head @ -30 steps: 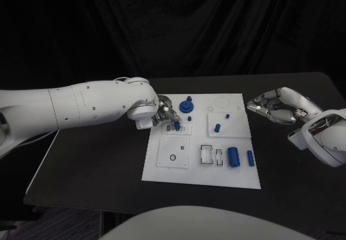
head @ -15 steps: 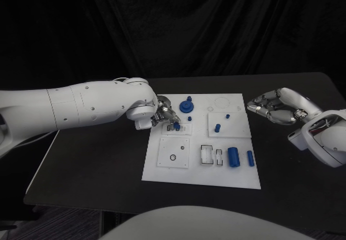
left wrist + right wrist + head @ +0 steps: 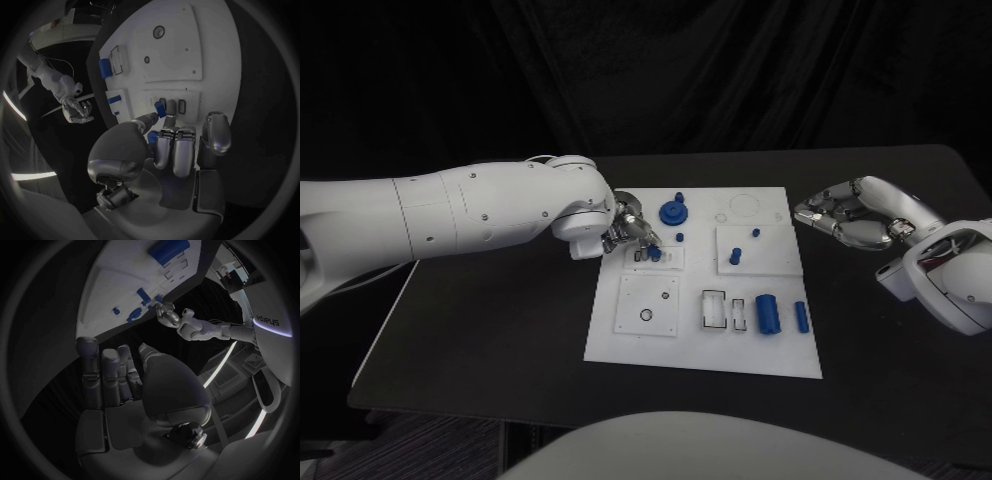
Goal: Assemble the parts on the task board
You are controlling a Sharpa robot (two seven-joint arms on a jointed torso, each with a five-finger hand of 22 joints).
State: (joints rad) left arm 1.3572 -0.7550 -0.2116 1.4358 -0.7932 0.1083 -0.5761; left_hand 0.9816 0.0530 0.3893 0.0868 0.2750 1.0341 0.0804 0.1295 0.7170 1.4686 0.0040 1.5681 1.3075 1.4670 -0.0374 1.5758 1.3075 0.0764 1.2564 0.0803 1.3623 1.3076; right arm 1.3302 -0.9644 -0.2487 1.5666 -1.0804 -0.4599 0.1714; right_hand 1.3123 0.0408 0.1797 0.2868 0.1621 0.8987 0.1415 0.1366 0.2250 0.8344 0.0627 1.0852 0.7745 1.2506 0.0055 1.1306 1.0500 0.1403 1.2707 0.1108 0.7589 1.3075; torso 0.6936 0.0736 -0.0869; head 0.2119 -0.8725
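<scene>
Blue peg (image 3: 655, 254), upper-centre, is being pinched by the left hand (image 3: 629, 233); tilting risks jamming. Right hand (image 3: 855, 215) is idling empty, half curled.

A: It looks like a robotics lab or test cell, not a home or shop.

B: What shows that?

A: A black table (image 3: 502, 330) stands before dark drapery that closes off the whole background. On the table lies a white task board (image 3: 625, 345) with cut-out slots and small blue parts (image 3: 766, 312), the sort of fixture used for dexterity trials.

B: Anything else?

A: The right wrist view catches thin strips of light (image 3: 215, 367) along the room's edge.
</scene>
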